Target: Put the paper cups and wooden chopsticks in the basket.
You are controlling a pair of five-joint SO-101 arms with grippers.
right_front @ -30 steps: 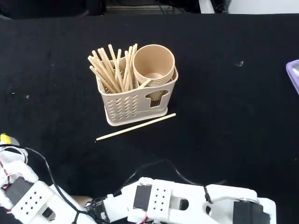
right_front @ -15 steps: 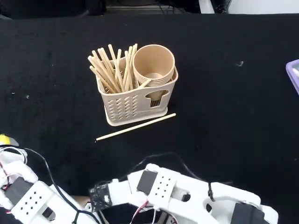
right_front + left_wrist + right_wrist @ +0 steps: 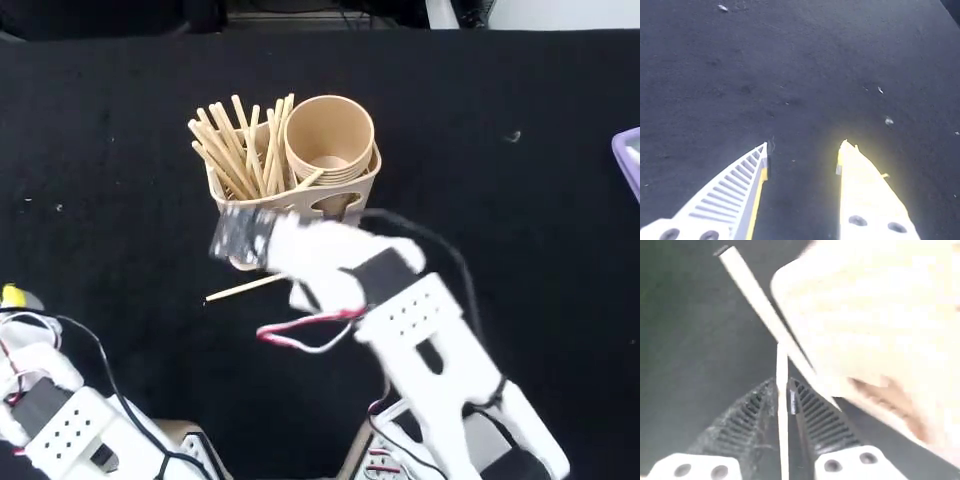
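Observation:
The beige slotted basket (image 3: 300, 203) stands at the table's middle back. It holds a stack of paper cups (image 3: 330, 135) and a bunch of wooden chopsticks (image 3: 240, 145). One loose chopstick (image 3: 245, 287) lies on the black table in front of it, partly under the right arm. My right gripper (image 3: 240, 235) hovers at the basket's front left corner. In the right wrist view my right gripper (image 3: 785, 385) has its fingers closed on a chopstick, just short of the basket (image 3: 865, 315). My left gripper (image 3: 802, 150) is open over bare table.
The left arm's base (image 3: 50, 420) sits at the front left corner of the table. A purple object (image 3: 628, 155) pokes in at the right edge. A red and white cable (image 3: 300, 330) hangs from the right arm.
The right arm has swung up from its folded pose at the front edge and stretched out to the basket's front, covering part of the loose chopstick. The left arm has stayed put.

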